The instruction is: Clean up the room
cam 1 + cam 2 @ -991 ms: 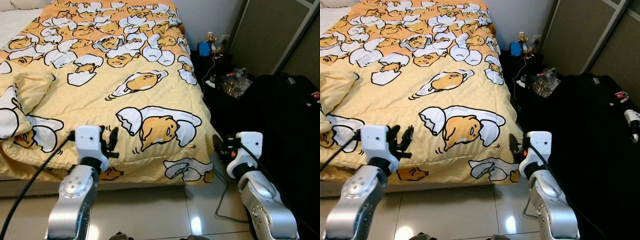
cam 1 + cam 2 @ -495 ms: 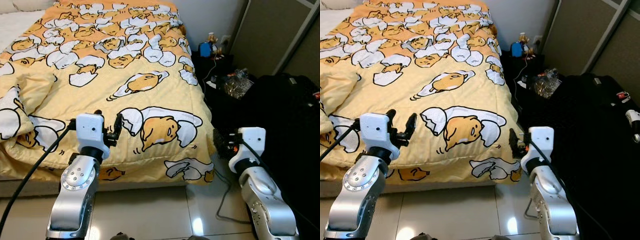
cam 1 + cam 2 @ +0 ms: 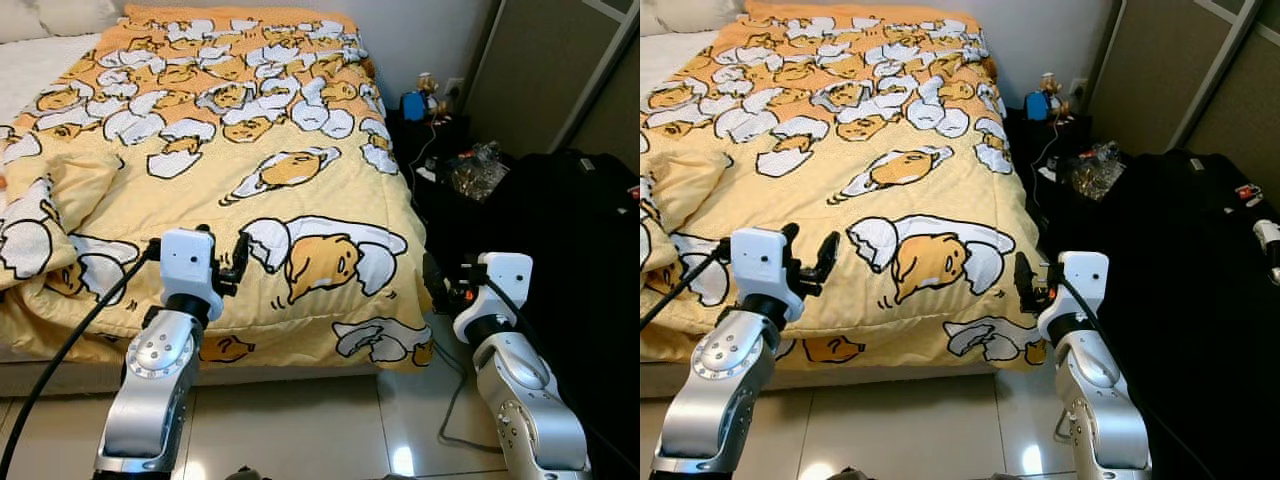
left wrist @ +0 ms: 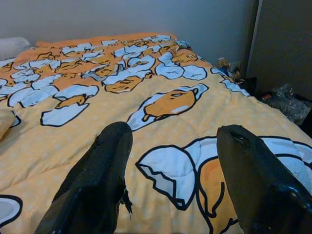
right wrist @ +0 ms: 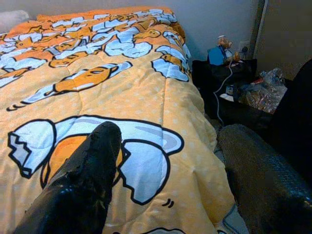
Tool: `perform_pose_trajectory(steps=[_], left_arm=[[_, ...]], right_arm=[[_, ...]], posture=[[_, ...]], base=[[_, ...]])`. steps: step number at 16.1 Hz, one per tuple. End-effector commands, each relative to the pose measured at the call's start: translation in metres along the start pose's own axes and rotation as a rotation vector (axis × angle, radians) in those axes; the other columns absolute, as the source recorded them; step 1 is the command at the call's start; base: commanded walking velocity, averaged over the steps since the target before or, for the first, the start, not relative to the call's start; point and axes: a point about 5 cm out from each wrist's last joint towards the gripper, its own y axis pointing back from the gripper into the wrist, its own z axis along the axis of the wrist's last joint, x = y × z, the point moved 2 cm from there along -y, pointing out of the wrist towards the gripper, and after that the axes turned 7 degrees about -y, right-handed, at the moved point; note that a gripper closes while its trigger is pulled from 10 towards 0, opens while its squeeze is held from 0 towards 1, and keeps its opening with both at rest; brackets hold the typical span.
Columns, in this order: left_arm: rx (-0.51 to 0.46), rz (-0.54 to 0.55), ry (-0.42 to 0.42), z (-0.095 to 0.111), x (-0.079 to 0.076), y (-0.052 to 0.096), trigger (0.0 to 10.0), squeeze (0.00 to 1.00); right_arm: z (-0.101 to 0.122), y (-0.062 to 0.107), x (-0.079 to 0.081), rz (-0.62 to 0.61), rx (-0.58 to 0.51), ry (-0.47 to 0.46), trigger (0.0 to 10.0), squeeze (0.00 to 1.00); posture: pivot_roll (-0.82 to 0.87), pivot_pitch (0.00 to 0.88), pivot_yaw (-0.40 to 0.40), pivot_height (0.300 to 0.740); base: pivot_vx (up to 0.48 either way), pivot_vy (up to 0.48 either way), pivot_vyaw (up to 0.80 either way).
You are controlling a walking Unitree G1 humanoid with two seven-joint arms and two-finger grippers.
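A yellow quilt (image 3: pixel 250 170) printed with egg characters covers the bed, and its left part is bunched into a fold (image 3: pixel 50 215). My left gripper (image 3: pixel 228 262) hovers open over the quilt's near edge, holding nothing. In the left wrist view its fingers (image 4: pixel 105 165) stand wide apart above the quilt (image 4: pixel 161 122). My right gripper (image 3: pixel 437 285) is raised beside the bed's near right corner, open and empty. The right wrist view has its fingers (image 5: pixel 92 165) spread over the quilt's corner (image 5: pixel 161 146).
A dark nightstand (image 3: pixel 425 125) with small figures, a blue object and cables stands right of the bed. A crinkled plastic bag (image 3: pixel 475 170) lies beside it. A large black mass (image 3: pixel 560 240) spreads at the right. A cable (image 3: pixel 450 400) trails over the pale tiled floor (image 3: pixel 300 420).
The left gripper has risen over the quilt's edge. The view has tilted up slightly, showing more of the bed's head. The right gripper has barely moved.
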Motion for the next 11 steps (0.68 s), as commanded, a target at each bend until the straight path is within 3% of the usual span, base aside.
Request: perform_pose_trajectory(steps=[1, 5, 7, 11], left_arm=[[-0.008, -0.005, -0.010, 0.0013, 0.0001, -0.0015, 10.0, 0.09], [-0.013, -0.008, -0.016, 0.0038, 0.0016, -0.0026, 10.0, 0.09], [-0.013, -0.005, -0.015, 0.0038, 0.0025, -0.0028, 10.0, 0.09], [-0.010, -0.003, -0.015, 0.0035, 0.0028, -0.0029, 10.0, 0.09]], right_arm=[[0.0006, -0.0012, -0.0032, -0.020, 0.009, -0.005, 10.0, 0.00], [-0.0004, -0.0038, 0.0023, -0.005, 0.020, -0.036, 10.0, 0.00], [0.0031, -0.0046, 0.0037, -0.010, -0.014, 0.019, 10.0, 0.00], [-0.0013, -0.0049, 0.0021, 0.001, 0.039, -0.012, 10.0, 0.00]], posture=[[-0.03, 0.002, 0.028, 0.740], [-0.03, 0.009, 0.026, 0.740], [-0.03, 0.010, 0.024, 0.740], [-0.03, 0.015, 0.022, 0.740]], base=[[0.000, 0.000, 0.00], [0.000, 0.277, 0.00], [0.000, 0.332, 0.00], [0.000, 0.376, 0.00]])
